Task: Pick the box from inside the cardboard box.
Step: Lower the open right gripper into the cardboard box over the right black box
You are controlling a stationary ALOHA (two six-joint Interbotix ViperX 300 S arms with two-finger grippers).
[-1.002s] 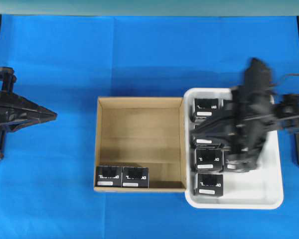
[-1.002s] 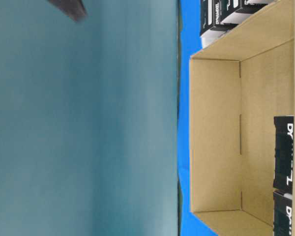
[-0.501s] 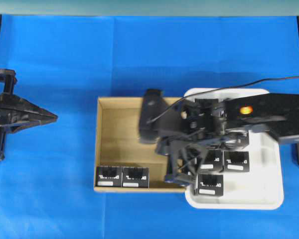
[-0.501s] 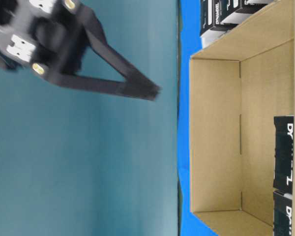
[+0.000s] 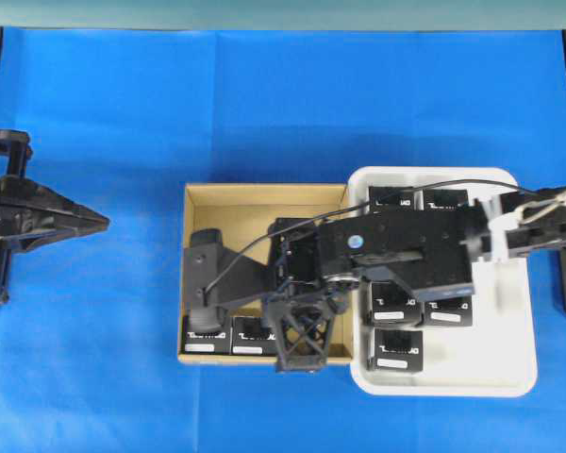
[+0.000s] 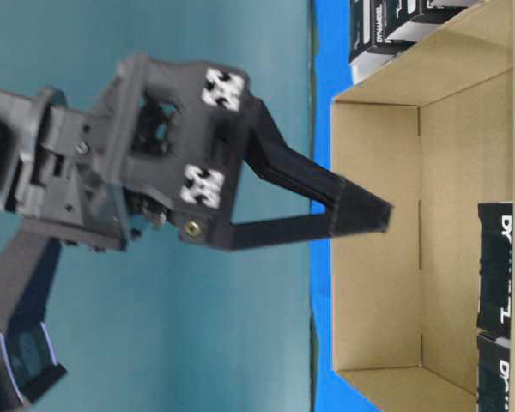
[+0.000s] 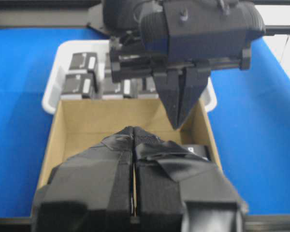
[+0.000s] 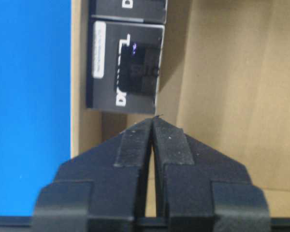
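Left gripper (image 7: 134,145) fingers pressed together at bottom; right gripper (image 7: 180,121) tips together above cardboard box (image 7: 55,135); white tray (image 7: 55,72) of black boxes behind.

black box (image 8: 124,71) flat in cardboard box (image 8: 217,92) corner

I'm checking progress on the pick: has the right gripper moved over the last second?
Yes. In the overhead view the right gripper has swung leftward from above the white tray to above the cardboard box, near the two black boxes along its lower wall.
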